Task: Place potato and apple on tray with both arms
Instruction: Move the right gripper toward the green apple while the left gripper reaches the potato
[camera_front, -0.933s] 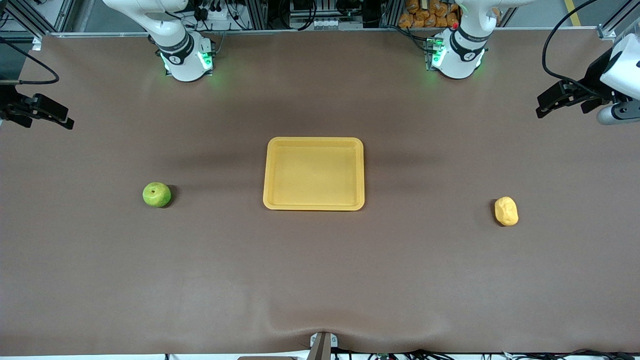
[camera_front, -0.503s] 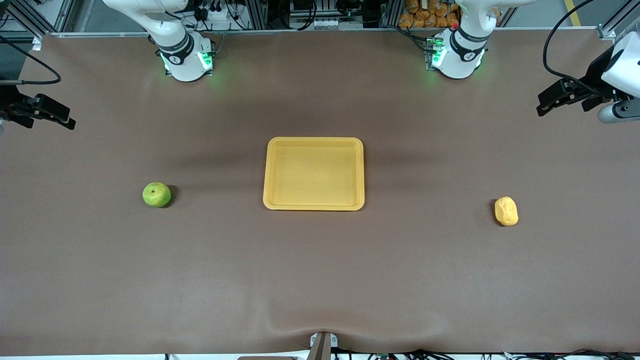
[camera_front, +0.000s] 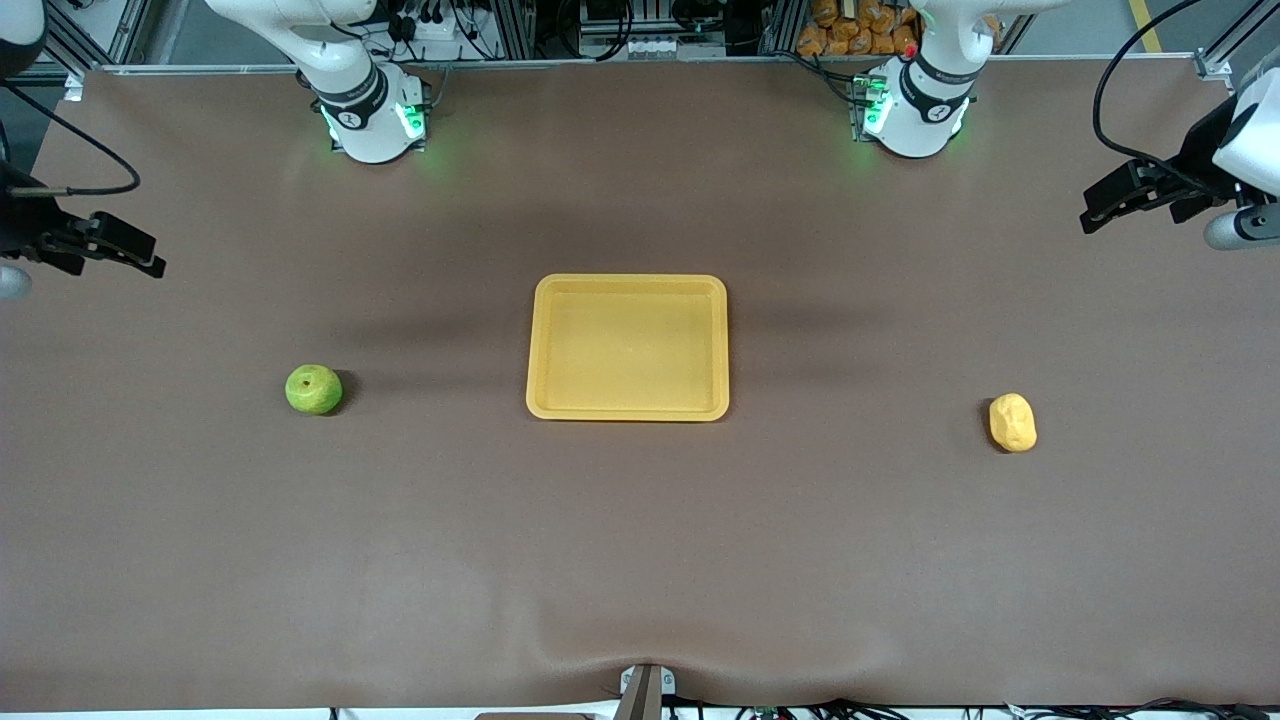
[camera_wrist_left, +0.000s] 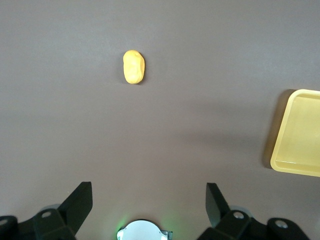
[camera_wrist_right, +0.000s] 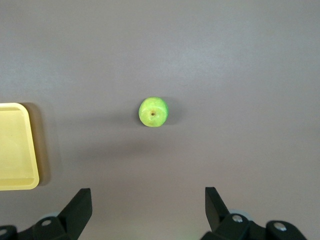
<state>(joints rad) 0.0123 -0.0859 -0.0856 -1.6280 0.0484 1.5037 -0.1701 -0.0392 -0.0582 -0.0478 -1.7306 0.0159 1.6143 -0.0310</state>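
The green apple lies on the brown table toward the right arm's end. The yellow-orange potato lies toward the left arm's end. Between them sits the yellow tray, with nothing in it. My right gripper hangs open over the table's edge at its own end, apart from the apple. My left gripper hangs open over the table at the other end, well apart from the potato. Neither gripper holds anything.
Both arm bases stand at the table's edge farthest from the front camera. A small metal bracket sits at the table's nearest edge. Cables and racks line the space past the bases.
The right gripper has shifted a little inward over the table, toward the apple's side. The left gripper has barely moved. Apple, potato and tray have not moved.
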